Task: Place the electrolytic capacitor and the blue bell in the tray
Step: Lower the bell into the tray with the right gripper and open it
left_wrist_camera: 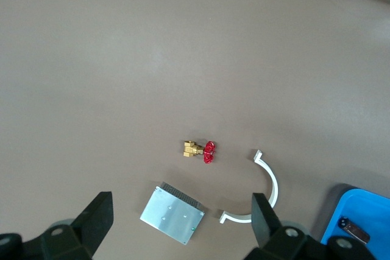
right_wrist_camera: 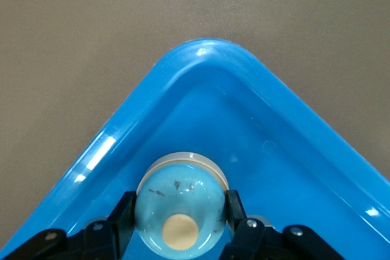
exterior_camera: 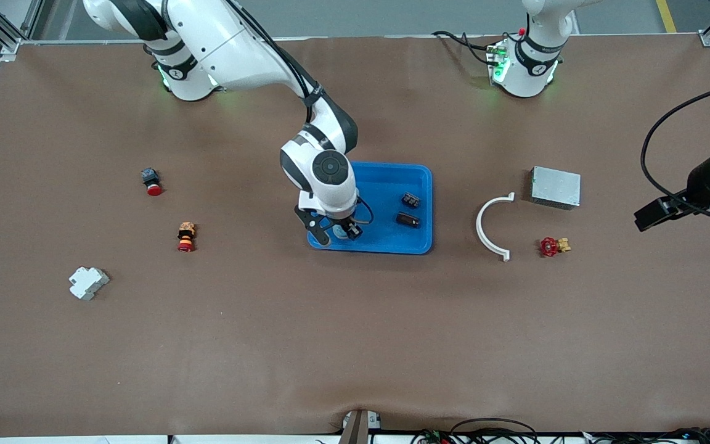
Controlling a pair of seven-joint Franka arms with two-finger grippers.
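Note:
The blue tray [exterior_camera: 392,166] lies mid-table. My right gripper [exterior_camera: 341,234] is down in the tray corner nearest the front camera, toward the right arm's end. In the right wrist view it [right_wrist_camera: 180,214] is opening around the blue bell [right_wrist_camera: 181,196], a pale-blue dome with a tan button, its fingers [right_wrist_camera: 124,211] at both sides just above the tray floor [right_wrist_camera: 268,150]. A dark cylindrical part, apparently the electrolytic capacitor [exterior_camera: 408,219], lies in the tray beside a small black block [exterior_camera: 411,200]. My left gripper [left_wrist_camera: 178,226] hangs open and empty, high over the table at the left arm's end.
Toward the left arm's end lie a white curved bracket [exterior_camera: 489,227], a metal box [exterior_camera: 555,187] and a red-handled brass valve [exterior_camera: 553,246]. Toward the right arm's end are two red-capped buttons [exterior_camera: 151,181] [exterior_camera: 186,237] and a white plastic part [exterior_camera: 88,282].

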